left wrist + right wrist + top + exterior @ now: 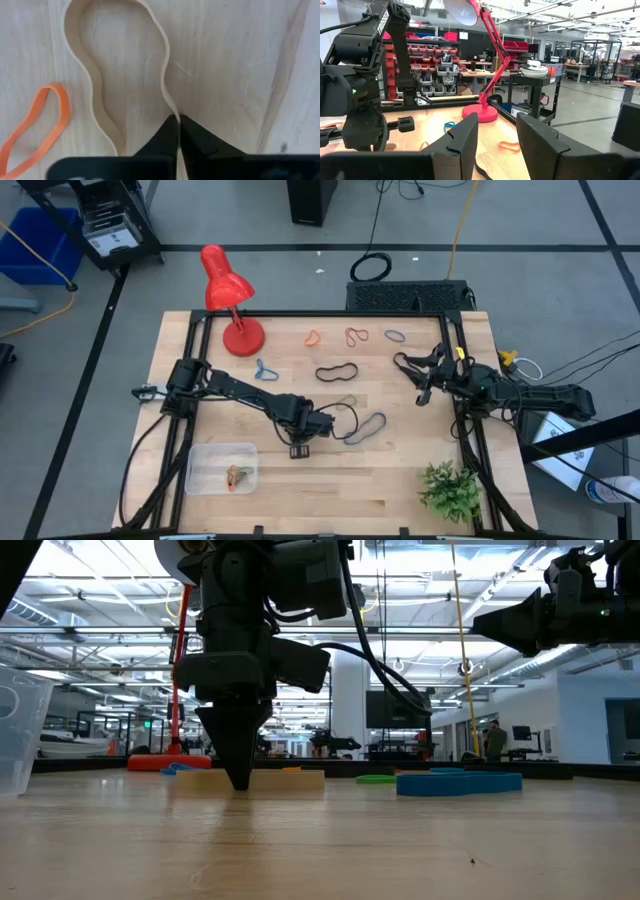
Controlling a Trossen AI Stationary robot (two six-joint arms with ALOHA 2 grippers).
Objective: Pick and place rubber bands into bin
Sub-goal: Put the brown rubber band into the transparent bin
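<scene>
The left gripper (178, 131) is pressing straight down on the table (400, 480), its fingers drawn together and pinching one strand of a tan rubber band (92, 95) right at the tips. That hold looks thin: the strand is running out from between the very points, so it could be slipping free as the arm is lifting, or snapping back and flicking away. An orange rubber band (37, 127) is lying just beside the tan loop, apart from it, and is not likely to be dragged along. In the high view a blue-grey band (366, 426) is resting near the gripper's far side. The clear bin (205, 455) is sitting near the front-left corner, already holding a few bands (236, 476); its wall is low, so a floppy loop dangling from the tips could be catching the rim and draping outside. The right gripper (496, 131) is waiting at the table's right edge with its fingers spread, holding nothing.
</scene>
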